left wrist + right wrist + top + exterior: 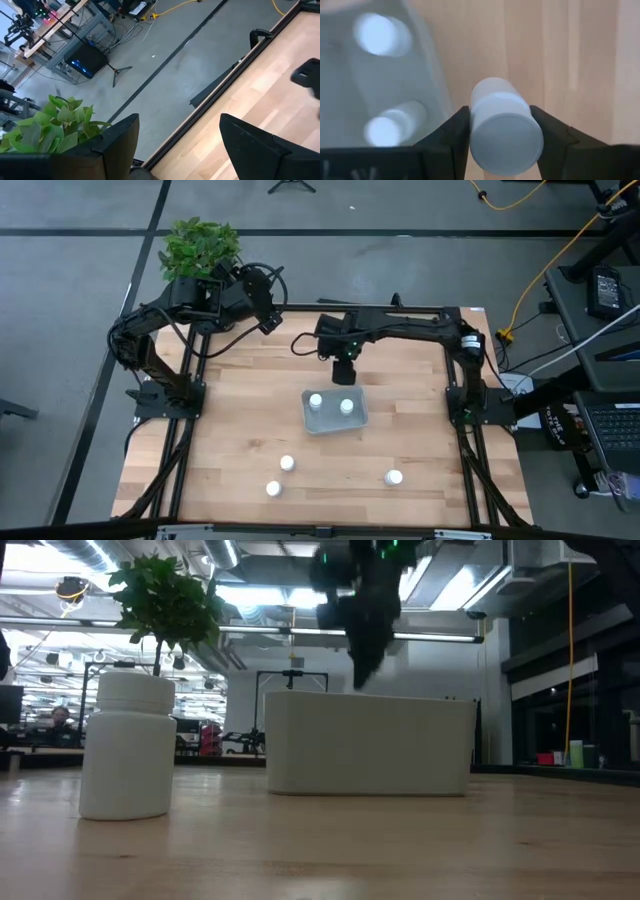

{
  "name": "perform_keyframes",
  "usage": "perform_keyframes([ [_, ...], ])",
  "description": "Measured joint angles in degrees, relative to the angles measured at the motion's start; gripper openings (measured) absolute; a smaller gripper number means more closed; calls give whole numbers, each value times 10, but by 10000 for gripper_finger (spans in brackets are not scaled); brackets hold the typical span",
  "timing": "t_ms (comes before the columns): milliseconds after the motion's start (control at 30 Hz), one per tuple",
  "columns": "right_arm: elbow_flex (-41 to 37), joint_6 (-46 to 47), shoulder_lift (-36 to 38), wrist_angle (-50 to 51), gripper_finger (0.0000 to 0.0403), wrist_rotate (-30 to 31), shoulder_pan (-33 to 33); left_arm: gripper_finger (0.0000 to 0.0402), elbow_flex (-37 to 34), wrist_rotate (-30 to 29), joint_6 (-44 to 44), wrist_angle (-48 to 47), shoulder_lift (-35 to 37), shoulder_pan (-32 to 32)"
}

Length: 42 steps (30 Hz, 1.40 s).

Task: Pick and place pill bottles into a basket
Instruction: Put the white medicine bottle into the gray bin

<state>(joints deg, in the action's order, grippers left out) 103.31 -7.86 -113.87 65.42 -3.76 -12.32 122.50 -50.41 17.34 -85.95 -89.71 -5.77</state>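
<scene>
My right gripper (343, 372) is shut on a white pill bottle (502, 130) just beyond the far wall of the pale grey-blue basket (335, 420). Two bottles (316, 401) (347, 407) stand in the basket. Three more bottles stand on the table toward its near edge (287, 464) (273, 489) (394, 477). In the low view one bottle (126, 745) stands left of the basket (370, 745), with the right gripper (365, 635) above the basket's rim. My left gripper (270, 320) is open and empty at the table's far left corner, and shows in its own wrist view (180, 132). My right gripper pinches the bottle between its two fingers (457, 130), which sit on opposite sides of its upper part by the cap (506, 140). The fingers come from above, pointing down. The bottle stands upright in the hold, cap up, over bare wood beside the basket.
A potted green plant (198, 248) stands off the table's far left corner, next to the left arm. The black frame rails (400, 308) run along the table's far edge and sides. Bare wood lies between the basket and the loose bottles.
</scene>
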Motion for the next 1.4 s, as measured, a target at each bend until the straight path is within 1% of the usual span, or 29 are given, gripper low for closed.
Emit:
perform_keyframes([
  [100, 47, 0, 6, 19, 161, 22, 29, 270, 0, 0, 0, -1, 0, 0],
  [233, 101, 16, 7, 39, 161, 26, 67, 270, 0, 4, 1, -1, 0, 0],
  [400, 115, 32, 7, 41, 161, 45, 111, 270, 0, 8, 2, -1, 0, 2],
  [567, 71, 52, 6, 26, 161, 56, 138, 270, 0, 27, 1, 0, 0, 5],
  [733, -3, 71, 6, -24, 161, 56, 141, 270, 0, 56, -2, 1, 0, 5],
  [833, -42, 78, 6, -52, 161, 53, 141, 269, 0, 90, -26, 7, 0, 5],
  [900, -60, 78, 6, -54, 161, 52, 141, 269, 0, 128, -41, 14, 0, 5],
  [967, -74, 78, 6, -72, 161, 52, 141, 267, 0, 154, -38, 33, 0, 5],
  [1033, -88, 78, 6, -81, 161, 48, 141, 267, 0, 156, -24, 54, 0, 5],
  [1400, -151, 76, 6, -156, 161, 12, 124, 267, 0, 155, -30, 83, -2, 5],
])
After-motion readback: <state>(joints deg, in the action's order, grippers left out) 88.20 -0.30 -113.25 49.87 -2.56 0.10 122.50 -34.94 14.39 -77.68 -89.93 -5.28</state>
